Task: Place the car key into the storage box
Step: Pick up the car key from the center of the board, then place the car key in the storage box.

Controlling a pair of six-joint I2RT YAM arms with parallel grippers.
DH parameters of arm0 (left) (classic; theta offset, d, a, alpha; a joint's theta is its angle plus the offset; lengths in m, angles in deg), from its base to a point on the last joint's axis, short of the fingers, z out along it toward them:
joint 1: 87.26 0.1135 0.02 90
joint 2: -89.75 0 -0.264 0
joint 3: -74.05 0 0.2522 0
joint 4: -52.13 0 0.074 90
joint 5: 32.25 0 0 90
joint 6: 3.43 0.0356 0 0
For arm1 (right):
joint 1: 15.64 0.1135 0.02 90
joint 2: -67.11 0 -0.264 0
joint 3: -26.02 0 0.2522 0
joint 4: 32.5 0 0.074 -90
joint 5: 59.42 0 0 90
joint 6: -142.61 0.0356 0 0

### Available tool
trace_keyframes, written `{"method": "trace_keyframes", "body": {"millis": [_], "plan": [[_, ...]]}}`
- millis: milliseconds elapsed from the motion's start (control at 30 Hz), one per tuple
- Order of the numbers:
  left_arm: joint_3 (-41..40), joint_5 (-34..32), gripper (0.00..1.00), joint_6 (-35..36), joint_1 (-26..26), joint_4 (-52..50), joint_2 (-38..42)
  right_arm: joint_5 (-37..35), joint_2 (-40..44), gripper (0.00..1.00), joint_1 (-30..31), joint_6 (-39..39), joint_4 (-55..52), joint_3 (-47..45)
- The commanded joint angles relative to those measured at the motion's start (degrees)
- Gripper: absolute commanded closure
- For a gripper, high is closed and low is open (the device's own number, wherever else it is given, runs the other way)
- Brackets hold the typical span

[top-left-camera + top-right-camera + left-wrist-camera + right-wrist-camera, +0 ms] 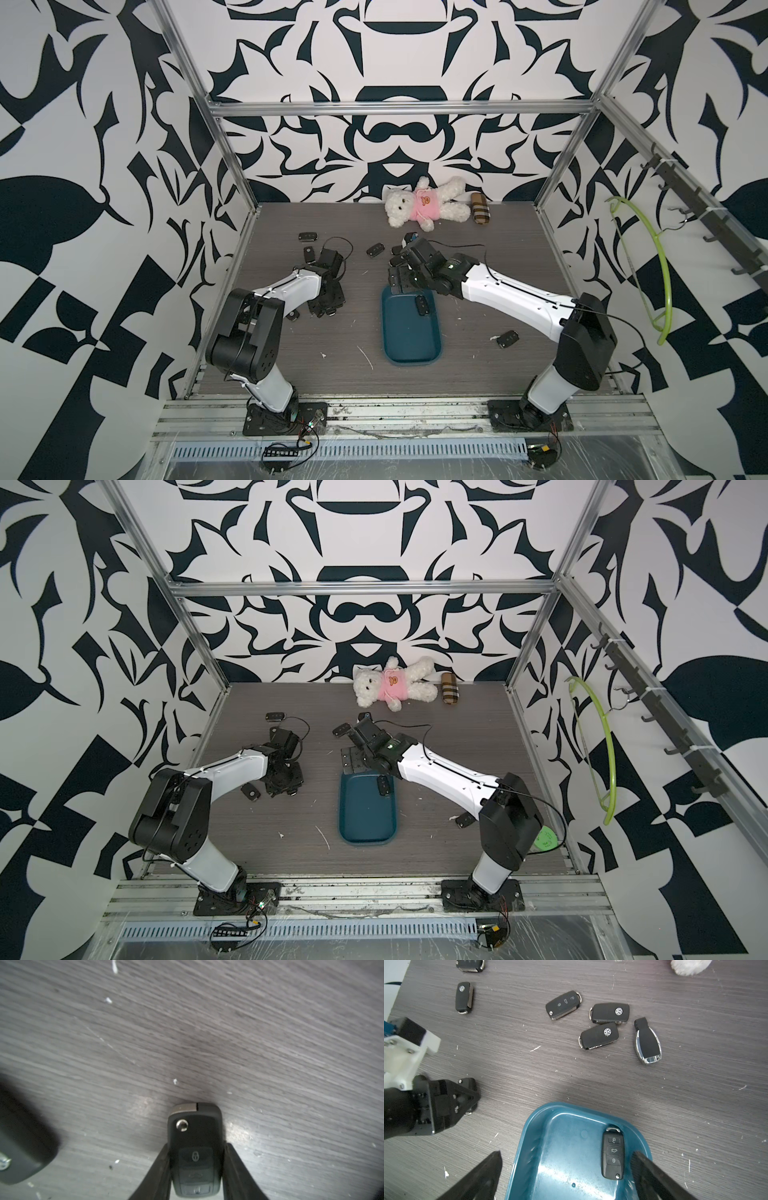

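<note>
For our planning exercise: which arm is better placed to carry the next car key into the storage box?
Left. The left gripper clamps a car key; the right gripper hangs open, empty, over the storage box.

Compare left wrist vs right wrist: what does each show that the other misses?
Left wrist only: the buttons of the car key clamped in the left gripper. Right wrist only: the storage box with one fob inside, the open right gripper over it, loose fobs beyond. Both: the grey table, and the left gripper, seen from outside in the right wrist view.
</note>
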Motion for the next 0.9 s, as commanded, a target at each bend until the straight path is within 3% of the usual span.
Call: {"method": "trace_keyframes", "body": {"millis": [0,467,867], "plan": [[0.14,-1.05,0.64,-1.84,-1.83,-2.29,3.51,-0.01,3.57,0.01,-0.59,-0.59,-0.83,-0.61],[13.45,-6.79,0.64,-13.86,-20.33,-13.81,7.04,-0.01,14.58,0.01,-3.01,1.62,0.16,-11.33],[26.55,-7.96,0.64,-18.81,-32.01,-16.59,-2.66,2.09,27.53,0.0,-8.08,1.87,-0.22,-22.2]]}}
